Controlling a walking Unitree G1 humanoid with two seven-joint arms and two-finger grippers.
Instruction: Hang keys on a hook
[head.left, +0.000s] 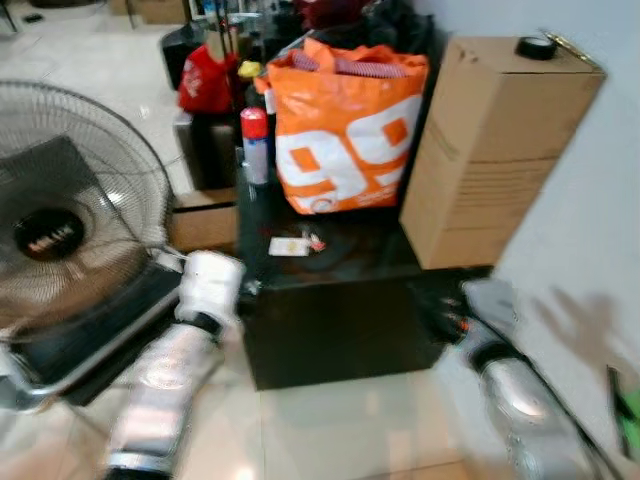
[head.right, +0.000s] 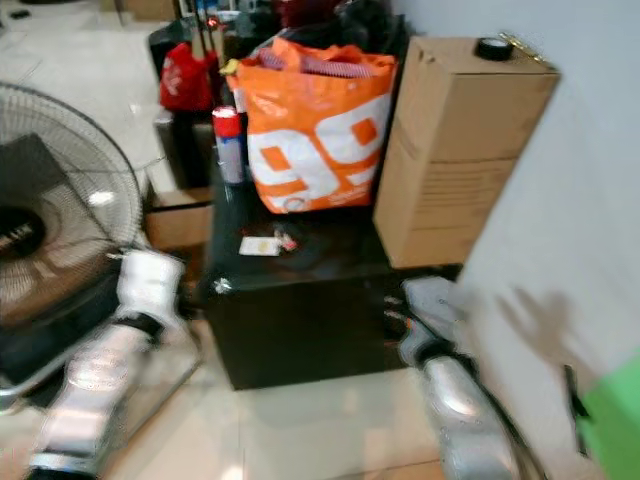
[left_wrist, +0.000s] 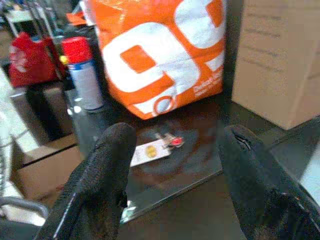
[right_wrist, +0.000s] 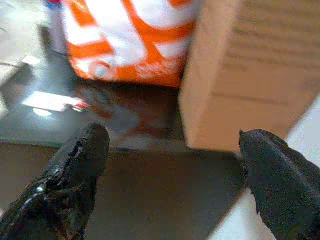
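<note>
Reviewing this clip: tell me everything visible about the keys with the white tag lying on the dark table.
The keys with a white rectangular tag lie flat on the glossy dark tabletop, just in front of the orange and white bag, not touching it. The tag carries a small yellowish mark; a small red piece and some thin metal parts sit at one end, too blurred to tell apart. Nothing grips them: the left gripper is open, its fingers apart short of the table edge, with the keys framed between them.

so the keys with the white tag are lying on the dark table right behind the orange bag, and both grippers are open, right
Not quite: the keys lie in front of the orange bag, nearer the robot, as the left eye view shows. They do rest on the dark table, and both the left gripper and right gripper are open.
</note>
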